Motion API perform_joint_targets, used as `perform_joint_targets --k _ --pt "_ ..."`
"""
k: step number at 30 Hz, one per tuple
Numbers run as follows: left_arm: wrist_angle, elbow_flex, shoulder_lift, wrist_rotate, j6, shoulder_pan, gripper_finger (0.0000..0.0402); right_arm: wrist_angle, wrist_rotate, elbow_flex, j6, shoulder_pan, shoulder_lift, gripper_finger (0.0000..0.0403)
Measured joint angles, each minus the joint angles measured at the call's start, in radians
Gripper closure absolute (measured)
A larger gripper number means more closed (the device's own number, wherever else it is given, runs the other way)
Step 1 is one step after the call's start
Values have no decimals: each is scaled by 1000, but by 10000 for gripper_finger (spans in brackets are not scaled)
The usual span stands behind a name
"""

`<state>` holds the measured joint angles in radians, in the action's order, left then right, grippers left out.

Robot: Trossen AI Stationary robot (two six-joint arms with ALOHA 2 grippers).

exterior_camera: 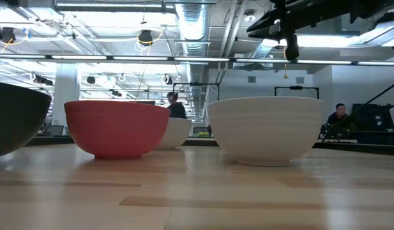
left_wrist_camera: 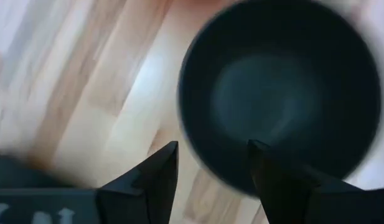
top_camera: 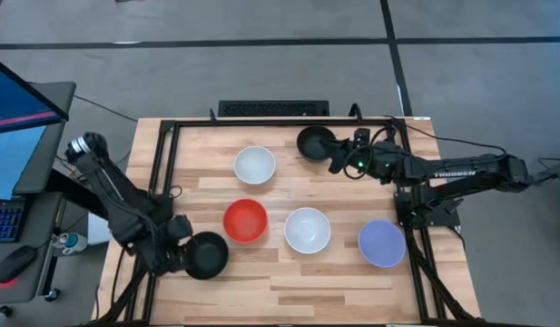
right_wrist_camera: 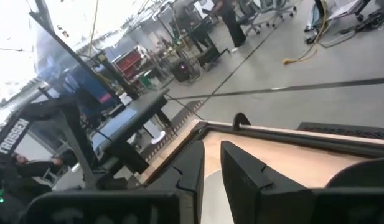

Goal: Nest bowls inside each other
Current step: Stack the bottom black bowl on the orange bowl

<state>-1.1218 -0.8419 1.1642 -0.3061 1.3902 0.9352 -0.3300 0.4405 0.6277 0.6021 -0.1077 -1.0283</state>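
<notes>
Six bowls stand on their bases on the wooden table. From above I see a black bowl near the left front and a second black bowl at the far side. Between them are a white bowl, the red bowl, another white bowl and the lavender-blue bowl. My left gripper is open, its fingers astride the near black bowl's rim. My right gripper is raised beside the far black bowl, with a narrow gap between its fingers. My left gripper comes at the black bowl's rim from above. One finger is over the hollow and the other finger is outside the wall. Whether either finger touches the bowl I cannot tell.
A black frame runs along the table's left, far and right sides. A keyboard lies beyond the far edge and a monitor stands to the left. Bare wood lies along the near edge. People show in the room behind the table.
</notes>
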Motion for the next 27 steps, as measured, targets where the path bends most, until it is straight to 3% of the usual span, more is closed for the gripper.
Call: perform_joint_targets --k 13,27 --pt "180 142 7 -50 108 -1 216 8 -25 0 34 5 0 326" --pt "126 134 -7 -102 48 -76 216 15 -32 0 19 22 0 326"
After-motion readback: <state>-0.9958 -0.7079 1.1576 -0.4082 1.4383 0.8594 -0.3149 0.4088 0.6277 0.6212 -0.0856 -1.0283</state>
